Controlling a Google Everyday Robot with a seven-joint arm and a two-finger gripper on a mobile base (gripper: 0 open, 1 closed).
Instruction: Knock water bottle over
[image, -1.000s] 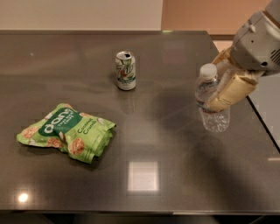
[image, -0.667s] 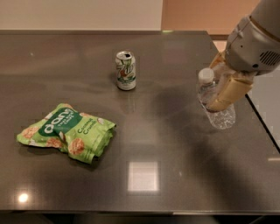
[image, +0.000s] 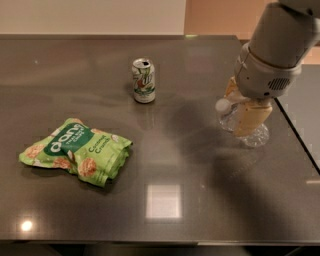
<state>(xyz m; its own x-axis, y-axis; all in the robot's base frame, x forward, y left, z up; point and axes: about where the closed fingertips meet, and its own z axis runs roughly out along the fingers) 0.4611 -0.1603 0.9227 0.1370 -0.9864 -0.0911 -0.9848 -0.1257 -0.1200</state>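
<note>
At the right of the frame, the end effector (image: 245, 112) sits low over the desk (image: 200, 190), at the end of a grey-white arm (image: 277, 47) that enters from the upper right corner. Its tan lower parts lie directly against the water bottle (image: 256, 137): one tan part covers the middle of the bottle, and another shows behind it, toward the upper left. The end effector is clamped on the bottle.

The water bottle is located over the right side of the desk, in the end effector. It is not upright. It leans with the white cap (image: 222, 105) pointing toward the left of the frame and the clear ribbed base toward the lower right. The base is in the air above the desk surface.

A green-and-white soda can (image: 143, 80) stands upright at upper centre, well apart from the bottle. A green snack bag (image: 76, 151) lies flat at the lower left, well apart from both containers.

The desk surface is dark and glossy. A square light reflection (image: 162, 201) shows at lower centre. A dark seam (image: 295, 131) runs diagonally just to the right of the bottle.
</note>
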